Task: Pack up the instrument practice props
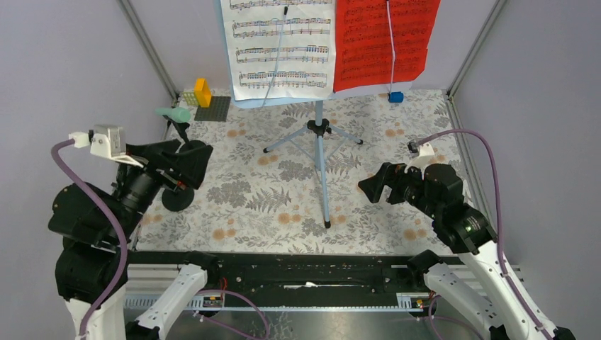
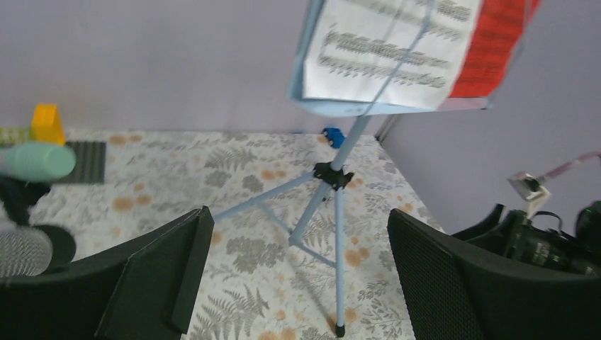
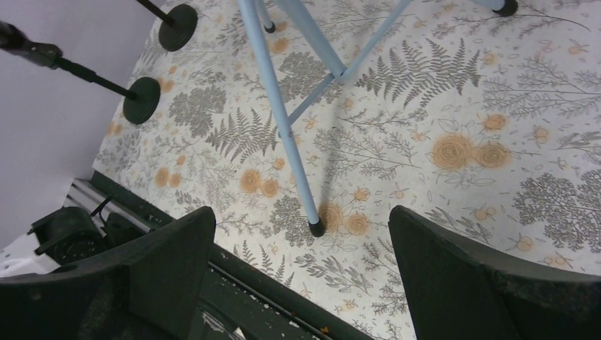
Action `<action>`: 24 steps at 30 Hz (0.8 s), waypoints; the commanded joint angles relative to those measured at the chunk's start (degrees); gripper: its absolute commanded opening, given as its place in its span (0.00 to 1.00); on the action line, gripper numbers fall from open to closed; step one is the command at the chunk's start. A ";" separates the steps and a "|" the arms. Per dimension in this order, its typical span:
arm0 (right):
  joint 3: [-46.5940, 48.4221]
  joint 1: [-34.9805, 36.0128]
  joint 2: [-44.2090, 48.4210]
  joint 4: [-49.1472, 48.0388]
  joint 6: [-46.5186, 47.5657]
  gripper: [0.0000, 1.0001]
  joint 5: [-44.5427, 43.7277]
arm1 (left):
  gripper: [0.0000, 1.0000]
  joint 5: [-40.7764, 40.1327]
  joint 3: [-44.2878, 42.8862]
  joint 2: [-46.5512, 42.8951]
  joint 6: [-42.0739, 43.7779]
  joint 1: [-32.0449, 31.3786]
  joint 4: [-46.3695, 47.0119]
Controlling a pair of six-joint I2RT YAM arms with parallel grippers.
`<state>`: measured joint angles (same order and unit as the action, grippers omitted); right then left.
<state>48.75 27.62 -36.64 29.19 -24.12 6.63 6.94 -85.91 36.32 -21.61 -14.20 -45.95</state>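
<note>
The pale blue music rack [image 1: 320, 145] stands on its tripod legs mid-table, holding a white sheet [image 1: 280, 46] and a red sheet [image 1: 383, 42]. It also shows in the left wrist view [image 2: 339, 212], and its legs show in the right wrist view [image 3: 283, 127]. A mint-green microphone [image 1: 173, 113] sits in a holder at the left, and a second microphone's grey mesh head [image 2: 21, 251] shows beside it. Two black round holder bases [image 3: 177, 26] [image 3: 142, 100] rest on the cloth. My left gripper [image 1: 193, 157] is open and empty beside the holders. My right gripper [image 1: 370, 188] is open and empty, right of the tripod.
A small blue toy car [image 1: 395, 97] sits at the back right. Yellow and orange bricks [image 1: 202, 92] and a grey plate [image 1: 212, 108] lie at the back left. Grey walls close in both sides. The black rail [image 3: 234, 276] runs along the table's near edge.
</note>
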 commanded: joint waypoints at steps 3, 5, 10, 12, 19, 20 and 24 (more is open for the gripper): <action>3.37 -0.20 1.21 -4.10 1.65 1.00 7.75 | 0.98 14.96 -5.87 7.22 2.38 0.01 7.17; 3.94 -0.20 1.30 -5.03 0.60 1.00 9.24 | 0.98 19.59 -6.24 8.10 0.69 0.05 10.98; 6.68 -0.20 0.69 -6.22 -1.07 1.00 11.08 | 0.90 22.81 -8.82 13.75 -3.16 0.05 15.80; 7.70 -0.22 0.61 -6.27 -1.60 1.00 10.71 | 0.88 22.70 -10.91 16.15 -3.62 0.02 15.75; 10.76 -0.28 -2.21 -8.69 -4.39 0.99 13.28 | 0.89 21.39 -18.52 23.38 -7.16 0.04 15.66; 11.54 -0.20 -3.39 -8.71 -4.37 0.98 13.85 | 0.89 21.40 -19.88 24.47 -7.60 0.03 15.59; 12.64 -0.20 -4.57 -9.03 -4.40 0.97 14.26 | 0.90 20.30 -26.15 27.88 -6.52 0.04 15.56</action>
<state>58.87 27.59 -40.16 22.85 -27.59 18.35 27.20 -105.62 62.50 -27.55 -14.20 -33.41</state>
